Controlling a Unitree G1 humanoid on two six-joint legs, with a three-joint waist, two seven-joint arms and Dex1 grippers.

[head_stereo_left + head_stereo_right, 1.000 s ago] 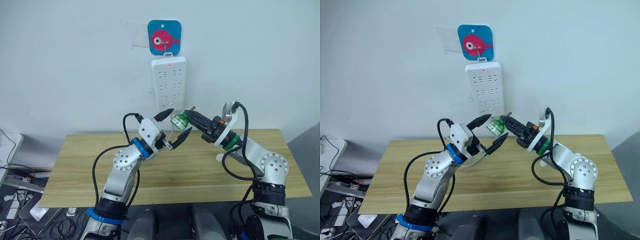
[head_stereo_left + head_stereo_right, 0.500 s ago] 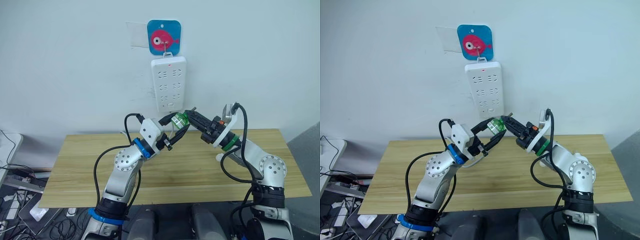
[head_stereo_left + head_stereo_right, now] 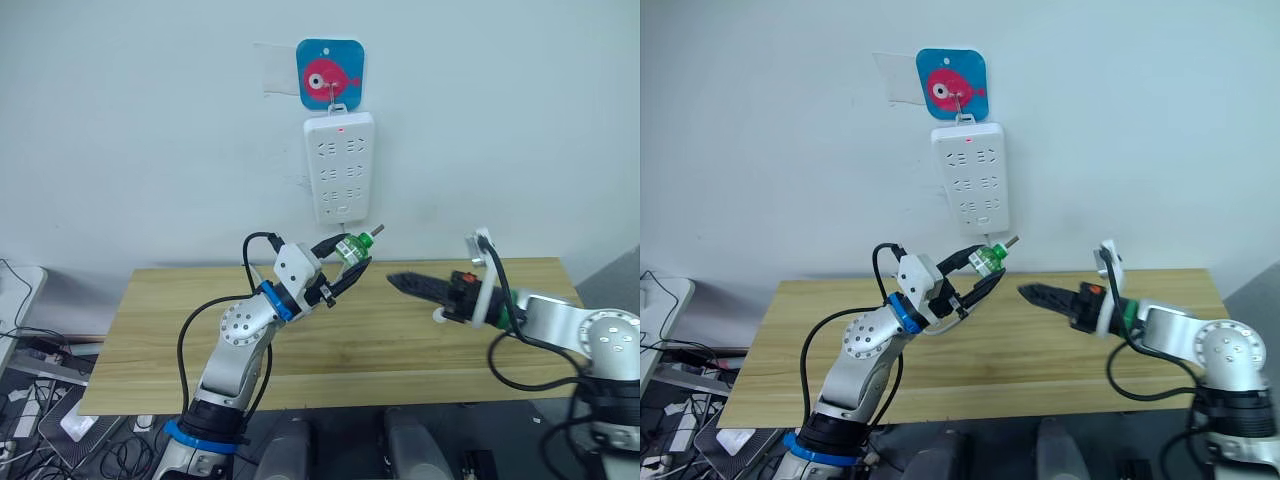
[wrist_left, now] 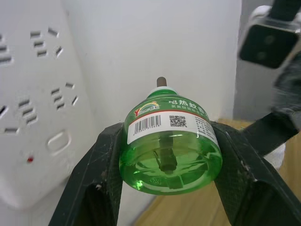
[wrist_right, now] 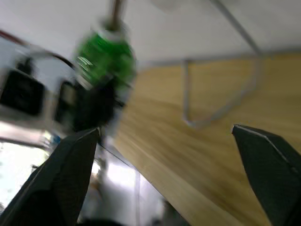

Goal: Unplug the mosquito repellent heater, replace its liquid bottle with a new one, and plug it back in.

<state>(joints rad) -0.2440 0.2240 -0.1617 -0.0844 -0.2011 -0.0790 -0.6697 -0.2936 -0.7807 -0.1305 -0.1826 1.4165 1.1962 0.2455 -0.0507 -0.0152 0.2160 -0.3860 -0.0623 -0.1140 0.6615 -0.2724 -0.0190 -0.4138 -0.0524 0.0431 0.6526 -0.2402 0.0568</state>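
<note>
so that its wick points up, the green bottle (image 4: 170, 147) is clamped by the left gripper (image 3: 340, 262); the right gripper (image 3: 408, 283) is held apart, empty.

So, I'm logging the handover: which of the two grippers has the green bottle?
The left gripper: its black fingers are clamped on the green bottle. The right gripper is open and apart from it, above the table.

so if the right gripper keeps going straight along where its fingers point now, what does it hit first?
Most likely the green liquid bottle held in the left gripper. The right gripper is open and points across the table toward it, with a clear gap between. Depth is uncertain; it might pass just below.
</note>
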